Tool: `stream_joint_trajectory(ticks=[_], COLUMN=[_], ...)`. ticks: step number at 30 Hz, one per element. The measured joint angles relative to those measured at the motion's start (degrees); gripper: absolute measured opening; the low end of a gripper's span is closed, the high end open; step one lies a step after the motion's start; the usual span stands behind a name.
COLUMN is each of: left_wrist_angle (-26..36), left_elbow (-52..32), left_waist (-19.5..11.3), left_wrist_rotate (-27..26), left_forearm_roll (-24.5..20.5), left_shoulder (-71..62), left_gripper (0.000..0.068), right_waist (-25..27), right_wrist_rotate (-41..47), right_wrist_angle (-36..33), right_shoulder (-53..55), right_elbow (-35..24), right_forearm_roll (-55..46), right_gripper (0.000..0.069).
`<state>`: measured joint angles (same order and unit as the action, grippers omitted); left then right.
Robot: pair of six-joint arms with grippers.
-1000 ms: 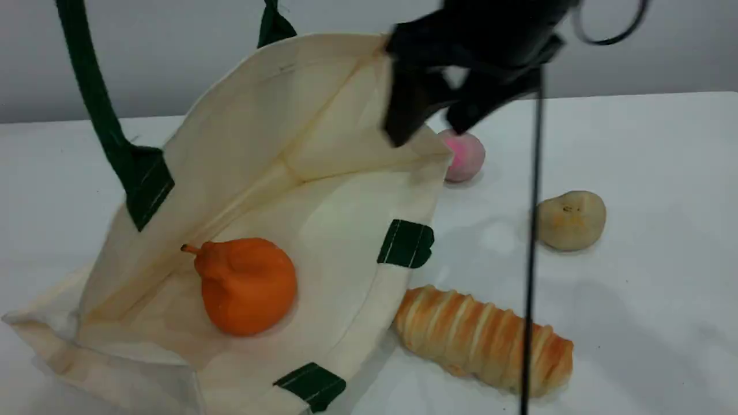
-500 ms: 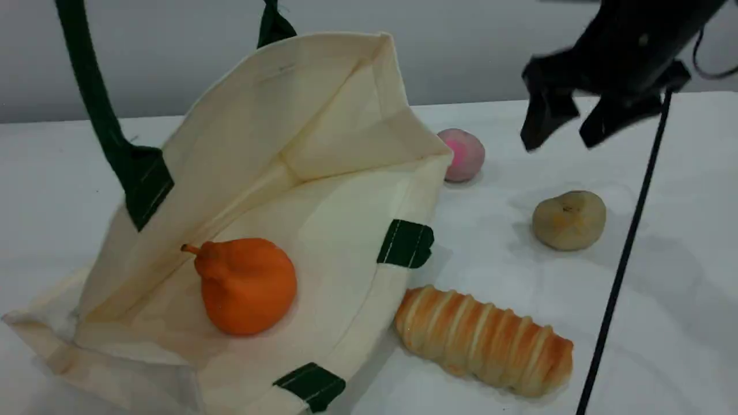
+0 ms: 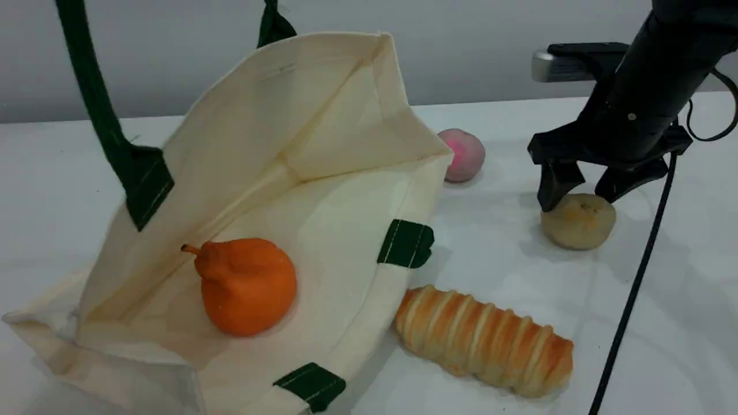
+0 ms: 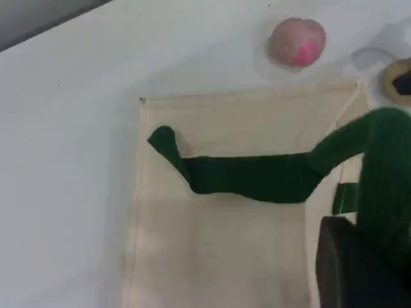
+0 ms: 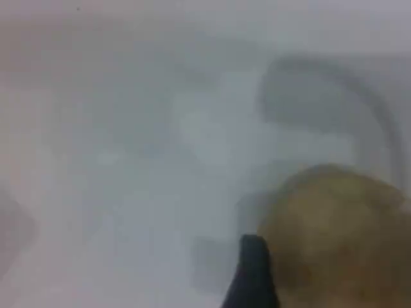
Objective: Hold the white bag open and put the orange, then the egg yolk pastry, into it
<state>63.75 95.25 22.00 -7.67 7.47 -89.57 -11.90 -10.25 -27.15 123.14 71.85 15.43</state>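
The round, pale tan egg yolk pastry (image 3: 578,222) sits on the white table (image 3: 663,323), well apart from the open mouth of the white bag (image 3: 323,190), a large cream canvas tote, on its right side in the scene view. The black right gripper (image 3: 579,197) is the thing that has just changed. A second ago it hung over the bag's far rim, and it has since swung away from the bag and dropped onto the pastry. Its jaws stand wide apart, one finger at each side of the ball's top, not yet closed on it. The blurred right wrist view shows the pastry (image 5: 334,237) close beside a fingertip.

The bright, knobby-necked orange (image 3: 245,285) already lies inside the bag, so the first item looks done and the pastry pick is the step in hand.

The left gripper (image 4: 359,256) is clamped on the bag's dark green strap handle (image 3: 86,86), holding that side up so the mouth gapes.

A pink-centred ball (image 3: 463,154) rests just beside the bag's far corner. A long striped bread roll (image 3: 487,340) lies along its near edge.
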Motion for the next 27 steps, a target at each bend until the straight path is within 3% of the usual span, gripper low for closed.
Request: stream_joint_trajectory(ticks=[10, 12, 17, 22, 24, 27], left_wrist_angle=[0.0, 0.0, 0.0, -0.22, -0.26, -0.29], left_elbow=[0.0, 0.0, -0.05, -0.18, -0.18, -0.18], left_waist=[0.0, 0.0, 0.0, 0.0, 0.0, 0.0], left_wrist_rotate=[-0.46, -0.46, -0.46, -0.46, -0.46, -0.46], left_forearm_roll=[0.0, 0.0, 0.0, 0.06, 0.06, 0.06], left_shoulder=[0.0, 0.0, 0.0, 0.0, 0.0, 0.0], left_gripper=[0.0073, 0.0073, 0.0073, 0.0073, 0.0073, 0.0073], right_waist=[0.0, 0.0, 0.0, -0.11, -0.11, -0.18], right_wrist_rotate=[-0.29, -0.29, -0.83, -2.02, -1.37, -1.41], right_wrist_angle=[-3.04, -3.4, -3.88, -9.26, -13.65, -14.44], right_shoulder=[2.5, 2.59, 2.52, -0.56, -3.18, -8.45], right_elbow=[0.06, 0.11, 0.06, -0.19, -0.32, -0.16], right_forearm_roll=[-0.53, -0.63, -0.65, -2.9, -4.77, -4.41], right_gripper=[0.049, 0.044, 0.0229, 0.0198, 0.0143, 0.0107])
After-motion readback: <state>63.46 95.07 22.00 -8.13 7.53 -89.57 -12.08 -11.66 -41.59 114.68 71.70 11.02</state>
